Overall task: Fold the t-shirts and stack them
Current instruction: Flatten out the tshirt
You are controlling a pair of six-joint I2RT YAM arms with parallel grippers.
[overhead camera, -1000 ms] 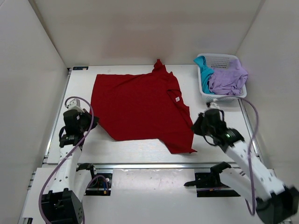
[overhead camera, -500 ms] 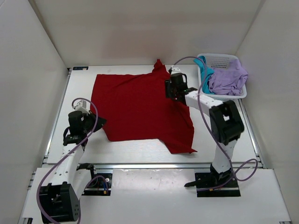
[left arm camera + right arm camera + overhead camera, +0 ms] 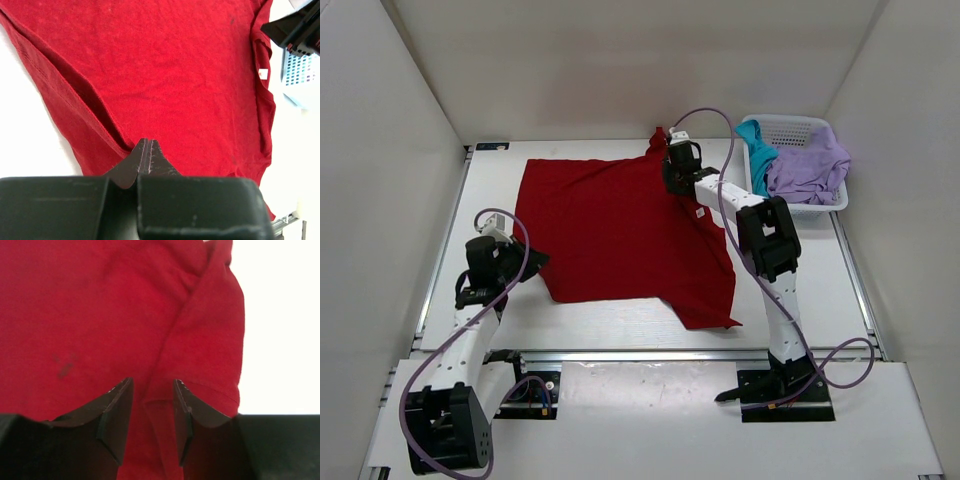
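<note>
The deep red t-shirt (image 3: 620,225) lies spread flat on the white table, its white neck label (image 3: 700,212) showing. My right gripper (image 3: 670,178) reaches to the shirt's far right sleeve. In the right wrist view its gripper (image 3: 150,382) is open, with a raised fold of the red sleeve (image 3: 200,340) between the two fingers. My left gripper (image 3: 525,262) sits at the shirt's near left edge. In the left wrist view this gripper (image 3: 145,141) is shut, tips meeting over the red hem (image 3: 75,107), with no cloth visible between them. The teal t-shirt (image 3: 756,150) and the lavender t-shirt (image 3: 807,165) lie bunched in the basket.
A white mesh basket (image 3: 790,207) stands at the table's far right corner, close beside the right arm's reach. White walls enclose the table on three sides. Purple cables loop off both arms. A metal rail (image 3: 640,354) runs along the near edge.
My right arm has swung from the near right of the table out to the shirt's far right sleeve, and its jaws have opened. My left gripper has shifted only slightly and stays shut.
</note>
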